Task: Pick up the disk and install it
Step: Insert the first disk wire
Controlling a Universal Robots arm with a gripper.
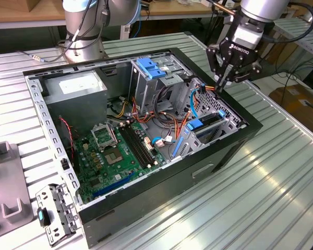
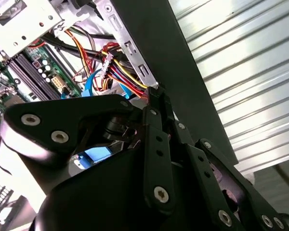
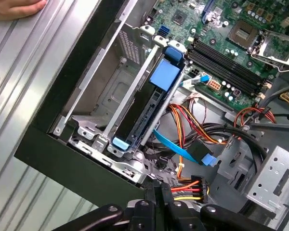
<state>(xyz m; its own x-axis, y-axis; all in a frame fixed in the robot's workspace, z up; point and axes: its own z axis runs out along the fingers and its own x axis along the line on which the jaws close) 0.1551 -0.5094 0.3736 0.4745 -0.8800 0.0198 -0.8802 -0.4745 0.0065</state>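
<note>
The disk (image 1: pixel 207 123) stands on edge in a metal bay at the case corner on the exterior view's right, with its blue carrier frame (image 1: pixel 196 125) along it. In the first wrist view the disk (image 3: pixel 143 113) shows edge-on as a dark slab, and the blue frame (image 3: pixel 164 74) caps its end. My gripper (image 1: pixel 221 85) hangs above the case rim, beyond the bay and apart from the disk. Its fingers are nearly closed with a cable between them, as both wrist views show (image 2: pixel 155 92) (image 3: pixel 156 191).
The open black computer case (image 1: pixel 208 166) lies on a ribbed metal table. Inside it are the green motherboard (image 1: pixel 120 151), a grey power-supply box (image 1: pixel 75 86), a drive cage with a blue handle (image 1: pixel 148 67) and bundled cables (image 3: pixel 192 130). A hand (image 3: pixel 17 7) rests on the table. A loose bracket (image 1: pixel 55 211) lies beside the case.
</note>
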